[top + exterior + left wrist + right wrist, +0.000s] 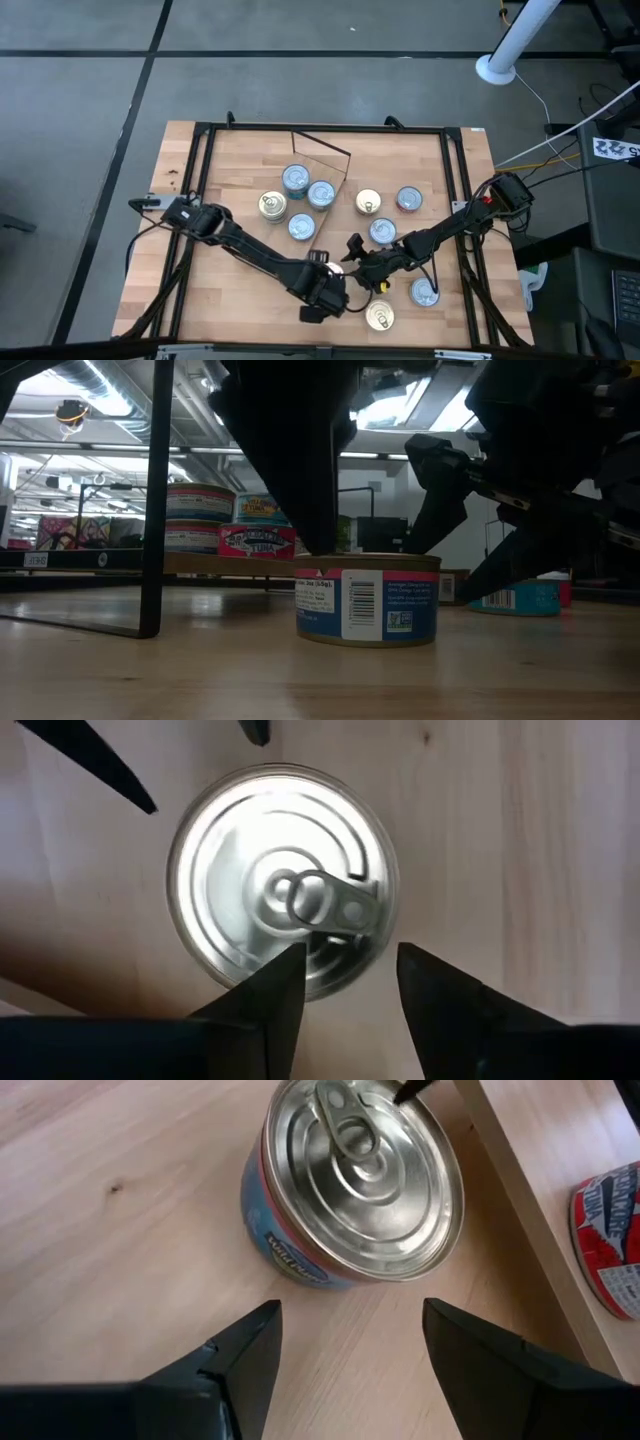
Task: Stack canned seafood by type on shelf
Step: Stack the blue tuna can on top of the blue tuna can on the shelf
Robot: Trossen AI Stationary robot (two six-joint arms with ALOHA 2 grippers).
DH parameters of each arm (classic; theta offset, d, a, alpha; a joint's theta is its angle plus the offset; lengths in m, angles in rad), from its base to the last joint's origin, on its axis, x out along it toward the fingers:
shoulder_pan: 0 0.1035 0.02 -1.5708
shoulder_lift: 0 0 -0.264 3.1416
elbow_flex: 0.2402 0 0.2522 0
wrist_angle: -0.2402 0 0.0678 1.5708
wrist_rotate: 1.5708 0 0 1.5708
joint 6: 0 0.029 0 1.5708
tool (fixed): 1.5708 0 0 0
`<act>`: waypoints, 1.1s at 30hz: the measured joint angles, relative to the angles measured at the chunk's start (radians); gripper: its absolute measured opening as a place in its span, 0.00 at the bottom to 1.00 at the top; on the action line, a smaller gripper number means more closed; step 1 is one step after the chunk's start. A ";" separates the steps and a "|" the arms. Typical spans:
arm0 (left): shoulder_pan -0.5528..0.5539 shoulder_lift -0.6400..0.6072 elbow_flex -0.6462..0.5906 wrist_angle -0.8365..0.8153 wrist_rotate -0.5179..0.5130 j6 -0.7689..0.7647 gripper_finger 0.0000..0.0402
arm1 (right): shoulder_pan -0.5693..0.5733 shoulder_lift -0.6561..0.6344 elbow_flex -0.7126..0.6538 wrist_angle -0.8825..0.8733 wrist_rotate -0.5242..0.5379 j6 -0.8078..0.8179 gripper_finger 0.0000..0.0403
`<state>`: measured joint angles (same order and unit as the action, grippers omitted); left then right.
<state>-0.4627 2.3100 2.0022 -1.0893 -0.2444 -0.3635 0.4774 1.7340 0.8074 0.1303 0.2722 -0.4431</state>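
L gripper (345, 975) part open, fingers over pull-tab tin (283, 882) near table's (250, 270) front edge, nothing held. R gripper (350, 1345) part open, empty, facing same tin. Shelf (345, 185): several tins; 6 off it.

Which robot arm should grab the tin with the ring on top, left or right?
Probably the right. The right gripper is part open, with the tin straight ahead of the gap. The left gripper hangs above the lid, but its fingers look too close together to fit round it.
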 joint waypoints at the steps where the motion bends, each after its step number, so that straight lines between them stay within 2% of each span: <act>1: 0.000 0.003 0.000 -0.001 -0.004 0.004 0.38 | 0.000 0.000 0.000 0.000 0.000 0.000 0.60; 14: -0.019 0.023 0.000 -0.001 -0.035 0.068 0.30 | 0.000 0.000 0.000 0.000 0.001 0.000 0.60; 25: -0.019 0.023 0.000 0.002 -0.062 0.040 0.02 | 0.000 0.000 0.000 0.000 0.000 0.000 0.60; 33: -0.011 0.023 0.000 0.018 -0.058 -0.031 0.00 | 0.000 0.000 0.000 0.001 0.000 0.000 0.60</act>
<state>-0.4738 2.3329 2.0024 -1.0711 -0.3025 -0.3941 0.4774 1.7340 0.8074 0.1310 0.2722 -0.4431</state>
